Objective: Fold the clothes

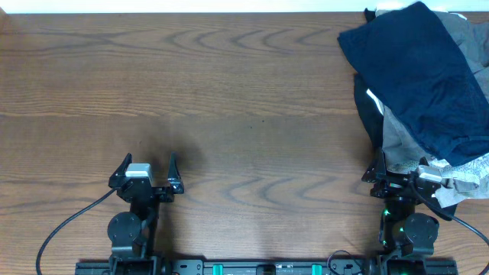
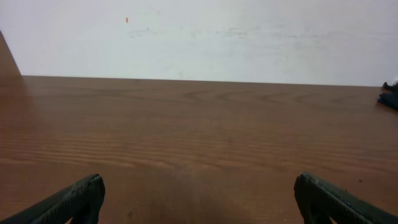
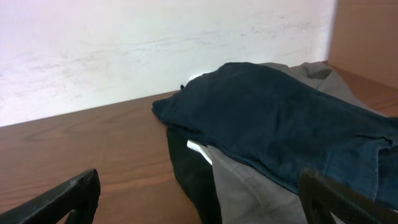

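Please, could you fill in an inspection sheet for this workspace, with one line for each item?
Surface: wooden table, bare on its left and middle.
Job's things: pile of clothes at the far right, with the navy garment on top, not folded.
Clutter: nothing seen.
Grippers: left gripper open over bare wood; right gripper open at the near edge of the pile, holding nothing.
Cables: a black cable by the left arm, a second cable by the right arm.
Surroundings: white wall behind the table.

Clothes (image 1: 428, 84) on table (image 1: 229, 99) (far rt)
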You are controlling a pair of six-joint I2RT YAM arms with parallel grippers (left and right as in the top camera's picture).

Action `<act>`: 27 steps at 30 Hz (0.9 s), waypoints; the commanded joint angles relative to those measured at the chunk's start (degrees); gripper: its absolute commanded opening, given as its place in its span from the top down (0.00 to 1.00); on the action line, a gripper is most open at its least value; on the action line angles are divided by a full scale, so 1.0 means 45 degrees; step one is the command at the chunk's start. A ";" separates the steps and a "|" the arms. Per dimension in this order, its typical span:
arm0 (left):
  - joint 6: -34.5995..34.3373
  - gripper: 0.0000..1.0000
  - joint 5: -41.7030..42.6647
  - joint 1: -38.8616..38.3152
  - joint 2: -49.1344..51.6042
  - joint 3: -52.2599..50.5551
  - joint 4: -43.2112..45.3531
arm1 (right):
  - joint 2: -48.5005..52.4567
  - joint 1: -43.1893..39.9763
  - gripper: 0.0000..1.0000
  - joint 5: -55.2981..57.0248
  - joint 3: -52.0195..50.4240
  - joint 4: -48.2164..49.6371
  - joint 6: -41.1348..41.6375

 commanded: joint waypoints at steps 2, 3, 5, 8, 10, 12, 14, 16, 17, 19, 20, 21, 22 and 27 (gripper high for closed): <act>-0.0010 0.02 0.0039 -0.0049 -0.0078 -0.0219 -0.0432 | -0.0087 0.0219 0.01 0.0073 -0.0049 -0.0010 0.0126; -0.0010 0.02 0.0039 -0.0049 -0.0078 -0.0219 -0.0432 | -0.0092 0.0219 0.01 0.0068 -0.0049 -0.0010 0.0131; -0.0015 0.02 0.0039 -0.0049 -0.0078 -0.0219 -0.0432 | -0.0092 0.0219 0.01 0.0068 -0.0049 -0.0010 0.0131; 0.0000 0.02 0.0034 -0.0049 -0.0078 -0.0219 -0.0427 | -0.0087 0.0219 0.01 0.0068 -0.0049 -0.0010 0.0131; 0.0083 0.02 0.0034 -0.0049 -0.0078 -0.0219 -0.0384 | -0.0092 0.0219 0.01 0.0073 -0.0049 -0.0010 0.0126; 0.0078 0.02 0.0039 -0.0049 -0.0078 -0.0219 -0.0389 | -0.0092 0.0209 0.01 0.0083 -0.0049 0.0000 0.0126; 0.0078 0.02 0.0039 -0.0049 -0.0078 -0.0219 -0.0393 | -0.0092 0.0209 0.01 0.0078 -0.0049 0.0000 0.0126; 0.0083 0.02 0.0039 -0.0049 -0.0078 -0.0219 -0.0393 | -0.0087 0.0209 0.01 0.0073 -0.0049 0.0053 0.0131; 0.0083 0.02 0.0034 -0.0049 -0.0078 -0.0219 -0.0389 | -0.0087 0.0209 0.01 0.0073 -0.0049 0.0155 0.0131; 0.0063 0.02 0.0058 -0.0049 -0.0078 -0.0219 -0.0393 | -0.0092 0.0209 0.01 -0.0029 -0.0049 0.0413 0.0131; -0.0034 0.02 0.0087 -0.0049 -0.0078 -0.0219 -0.0427 | -0.0092 0.0209 0.01 -0.0087 -0.0049 0.0602 0.0131; -0.0160 0.02 0.0092 -0.0049 -0.0078 -0.0219 -0.0423 | -0.0092 0.0209 0.01 -0.0238 -0.0049 0.0821 0.0131; -0.0165 0.02 0.0117 -0.0049 -0.0078 -0.0219 -0.0379 | -0.0092 0.0209 0.01 -0.0525 -0.0049 0.1088 0.0126; -0.0155 0.02 0.1802 -0.0049 -0.0078 -0.0189 0.0792 | -0.0083 0.0209 0.01 -0.1418 -0.0034 0.1457 0.0121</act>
